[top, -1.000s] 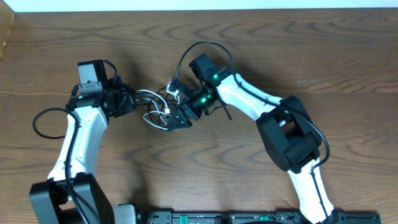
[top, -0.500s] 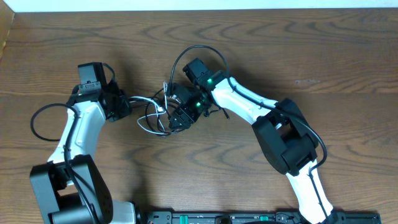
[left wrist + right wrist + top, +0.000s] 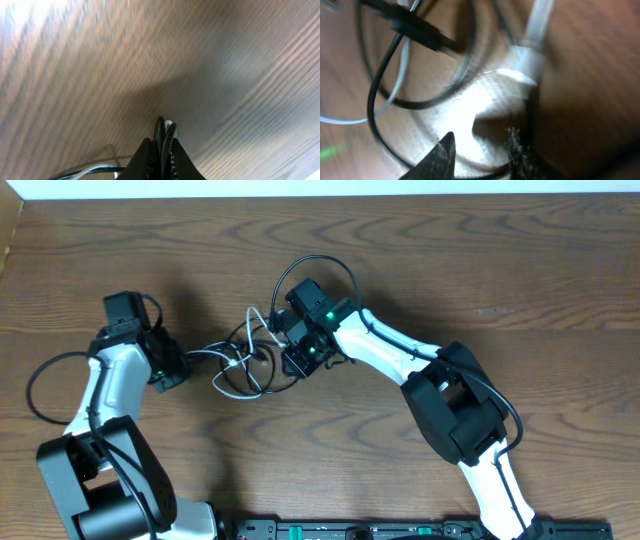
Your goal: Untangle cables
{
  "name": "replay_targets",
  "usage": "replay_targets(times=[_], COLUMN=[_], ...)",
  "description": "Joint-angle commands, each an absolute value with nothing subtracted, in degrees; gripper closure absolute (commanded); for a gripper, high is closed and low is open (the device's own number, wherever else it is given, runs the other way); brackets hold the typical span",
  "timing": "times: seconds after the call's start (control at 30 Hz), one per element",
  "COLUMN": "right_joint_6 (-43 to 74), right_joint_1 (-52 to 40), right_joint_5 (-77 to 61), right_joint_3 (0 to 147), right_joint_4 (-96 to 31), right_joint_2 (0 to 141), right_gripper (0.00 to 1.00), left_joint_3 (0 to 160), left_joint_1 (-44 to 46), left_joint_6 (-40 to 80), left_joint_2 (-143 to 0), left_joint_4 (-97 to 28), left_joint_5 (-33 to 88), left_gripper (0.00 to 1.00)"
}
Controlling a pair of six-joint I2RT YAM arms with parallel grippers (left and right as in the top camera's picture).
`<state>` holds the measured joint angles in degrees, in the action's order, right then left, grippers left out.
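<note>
The left claw (image 3: 172,366), centre left, is clamped on black and white strands of the cables (image 3: 243,360), whose loops lie tangled between it and the right claw (image 3: 297,360). That one stands partly open with nothing clearly pinched. If it closes on several strands at once, pulling could tighten the knot. Brown wood-grain surface (image 3: 520,270) fills the frame, and only a pale strip along the top edge hints at the room.
</note>
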<state>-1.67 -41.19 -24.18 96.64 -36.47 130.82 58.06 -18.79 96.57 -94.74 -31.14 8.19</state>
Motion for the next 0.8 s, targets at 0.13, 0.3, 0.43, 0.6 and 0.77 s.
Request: replay_targets(times=[0.13,0.3,0.43,0.6,0.77], right_joint_6=[2.85,3.92,6.11,9.17,12.16], right_joint_1=[-41.47,-41.47,-41.47,-41.47,-41.47], right_joint_5=[-15.94,-14.68,-10.20,-5.17,0.30], right_joint_3=[96.14,96.14,96.07,95.88,95.88], right_joint_4=[-36.86,-37.01,-37.58,-37.98,-38.87], right_joint_2=[131.26,131.26,131.26,131.26,131.26], right_gripper=[0.71,0.69,0.69,0.69,0.70], left_joint_3=[58.33,58.33,58.33,58.33,58.33], left_joint_1=[-22.26,-22.46,-22.46,-22.46,-22.44], left_joint_6=[90.98,90.87,90.87,90.63,87.55], left_joint_2=[-95.42,-95.42,-95.48,-95.48,-95.48], left_joint_4=[-34.02,-36.05,-37.28,-38.68,-38.57], left_joint_5=[5.89,2.59,-1.23,-4.43,-4.03], left_gripper=[0.91,0.91,0.85,0.69,0.50])
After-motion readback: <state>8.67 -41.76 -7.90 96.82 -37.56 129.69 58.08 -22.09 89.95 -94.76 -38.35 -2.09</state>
